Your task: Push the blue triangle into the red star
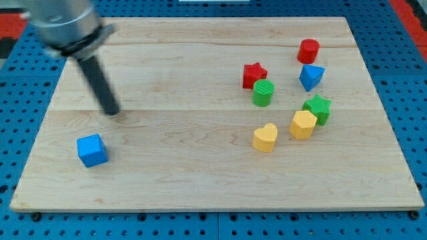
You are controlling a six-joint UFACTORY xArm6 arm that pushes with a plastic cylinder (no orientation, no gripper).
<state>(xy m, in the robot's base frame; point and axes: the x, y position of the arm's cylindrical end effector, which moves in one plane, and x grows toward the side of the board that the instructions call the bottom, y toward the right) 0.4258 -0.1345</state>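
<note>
Resting on the board (200,180) at the view's left, your tip (112,111) sits above the blue cube (91,150), apart from it. You have no claw: the arm ends in a bare rod. Find the blue triangle (311,77) at the right, below the red cylinder (308,51). The red star (254,75) lies left of it, touching the green cylinder (263,93).

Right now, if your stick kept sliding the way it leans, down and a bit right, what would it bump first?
Probably nothing: my tip would likely slide past the blue cube, which sits down-left of it. The other blocks lie far right.
</note>
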